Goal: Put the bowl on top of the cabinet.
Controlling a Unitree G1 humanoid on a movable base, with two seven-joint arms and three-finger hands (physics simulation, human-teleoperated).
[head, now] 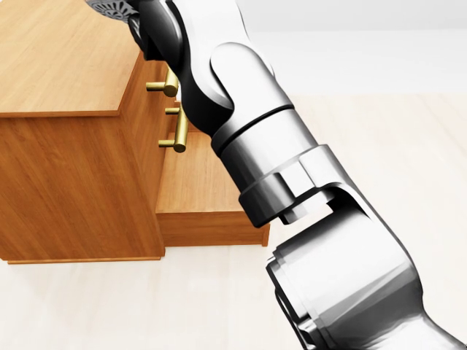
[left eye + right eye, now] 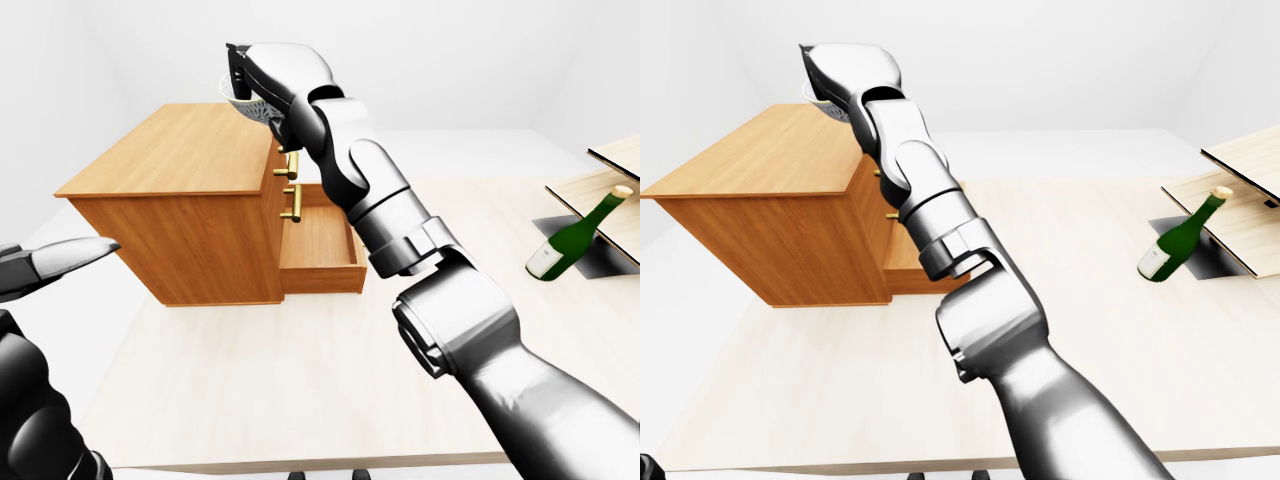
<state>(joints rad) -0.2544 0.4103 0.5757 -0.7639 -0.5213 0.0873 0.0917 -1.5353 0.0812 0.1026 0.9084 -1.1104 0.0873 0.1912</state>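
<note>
A pale wooden desk (image 2: 300,400) is filling most of the room before me, and a big wooden cabinet (image 2: 170,200) is standing on it toward the left edge, as the eye views show it. The robot's right arm (image 2: 450,320) is stretching up from the desk's near edge, crossing over the cabinet's drawer face. The lower drawer (image 2: 320,250) is hanging pulled open, with nothing showing in the part the arm is not covering. Over by the desk's right edge a green bottle (image 2: 573,237) is leaning tilted, its base sitting at a dark mat (image 2: 600,255) and its neck pointing up toward some wooden boards (image 2: 600,185). The right hand (image 2: 262,75) is gripping the bowl (image 2: 240,98) from above, its fingers clamped on the rim, and is holding it over the cabinet's top near that top's right edge; I cannot tell whether the bowl is touching the wood. Two brass handles (image 2: 293,205) are sticking out of the drawer fronts just below it. The left hand (image 2: 40,300) is showing only in part at the left-eye view's left edge, one finger (image 2: 70,255) pointing out over the desk's left edge, and I cannot tell whether it is spread or closed.
</note>
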